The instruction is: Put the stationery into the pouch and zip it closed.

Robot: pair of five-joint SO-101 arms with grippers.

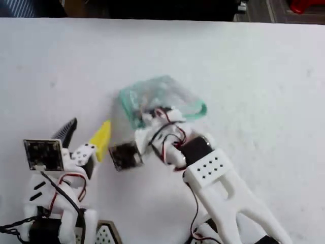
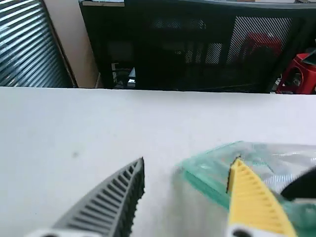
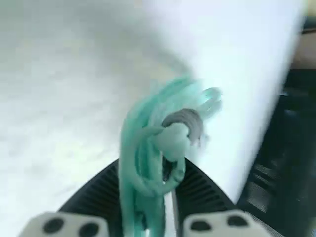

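The translucent teal pouch (image 1: 163,97) lies flat on the white table near the middle. My right gripper (image 1: 154,118) is at the pouch's near edge, shut on it. In the right wrist view the black fingers (image 3: 197,185) pinch a bunched teal pouch edge (image 3: 140,148) beside a grey zipper pull (image 3: 185,122). My left gripper (image 1: 87,133) hovers left of the pouch, open, with a dark finger (image 2: 111,200) and a yellow finger (image 2: 254,200) and nothing between them. The pouch corner (image 2: 217,170) lies just ahead of the yellow finger. What the pouch holds is too blurred to make out.
The white table (image 1: 254,66) stretches wide to the right and back of the pouch. Beyond its far edge stand dark furniture (image 2: 197,44) and a red object (image 2: 298,74). The two arms' bases crowd the near edge.
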